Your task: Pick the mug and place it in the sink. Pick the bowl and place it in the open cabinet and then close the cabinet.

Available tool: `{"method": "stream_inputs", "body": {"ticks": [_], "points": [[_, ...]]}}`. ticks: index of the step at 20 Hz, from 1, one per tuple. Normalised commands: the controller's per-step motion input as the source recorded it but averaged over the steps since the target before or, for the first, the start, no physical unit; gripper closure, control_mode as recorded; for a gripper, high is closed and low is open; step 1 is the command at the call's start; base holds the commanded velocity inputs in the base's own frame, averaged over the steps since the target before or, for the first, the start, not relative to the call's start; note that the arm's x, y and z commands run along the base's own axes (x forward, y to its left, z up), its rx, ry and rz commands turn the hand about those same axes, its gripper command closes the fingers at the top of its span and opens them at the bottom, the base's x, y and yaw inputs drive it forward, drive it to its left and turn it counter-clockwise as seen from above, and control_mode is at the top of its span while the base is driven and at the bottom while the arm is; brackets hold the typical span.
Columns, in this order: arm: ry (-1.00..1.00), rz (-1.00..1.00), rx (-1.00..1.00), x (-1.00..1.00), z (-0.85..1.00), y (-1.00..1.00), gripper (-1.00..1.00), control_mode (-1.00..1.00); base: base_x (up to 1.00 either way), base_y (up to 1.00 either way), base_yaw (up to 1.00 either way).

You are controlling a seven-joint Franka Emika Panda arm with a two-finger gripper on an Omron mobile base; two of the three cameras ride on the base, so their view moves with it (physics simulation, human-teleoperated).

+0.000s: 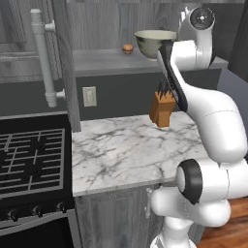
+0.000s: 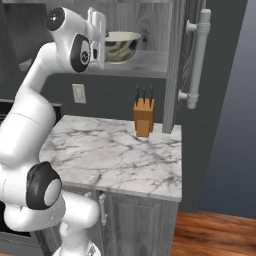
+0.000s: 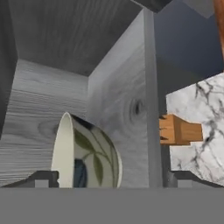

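The bowl point(image 1: 154, 41) point(image 2: 120, 45), cream inside with a leaf pattern outside, rests on the shelf of the open cabinet point(image 1: 106, 60) point(image 2: 150, 62). My gripper point(image 3: 113, 181) point(image 2: 101, 40) is open at the bowl's side. In the hand view, which is rolled sideways, the bowl point(image 3: 87, 157) lies between the two widely spread fingertips point(image 3: 41, 179), and I cannot tell whether they touch it. The mug and the sink are out of view.
The cabinet doors stand open, with bar handles point(image 1: 43, 58) point(image 2: 197, 60). A small orange item point(image 1: 128, 48) sits on the shelf left of the bowl. A wooden knife block point(image 1: 162, 109) point(image 2: 144, 117) stands on the marble counter point(image 1: 131, 145) below. A stove point(image 1: 29, 155) is at the left.
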Motion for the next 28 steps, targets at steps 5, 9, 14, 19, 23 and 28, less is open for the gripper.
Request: {"method": "stream_inputs", "body": {"ticks": [5,9,14,19,23,28], "points": [[-0.26,0.05,0.0,-0.56,0.24,0.0,-1.0,-1.0,0.0,0.0,0.0],[-0.06,0.03,0.02,-0.88,-0.08,0.0,-1.0,-1.0,0.0,0.0,0.0],[0.0,0.01,0.01,-1.0,-0.13,0.0,-1.0,-1.0,0.0,0.0,0.0],[-0.1,0.0,0.01,-0.94,0.0,-0.01,-1.0,-1.0,0.0,0.0,0.0],[-0.05,0.0,0.0,-0.8,0.0,0.0,-1.0,-1.0,0.0,0.0,0.0],[0.0,0.0,0.0,-0.98,-0.12,0.0,-1.0,-1.0,0.0,0.0,0.0]]}}
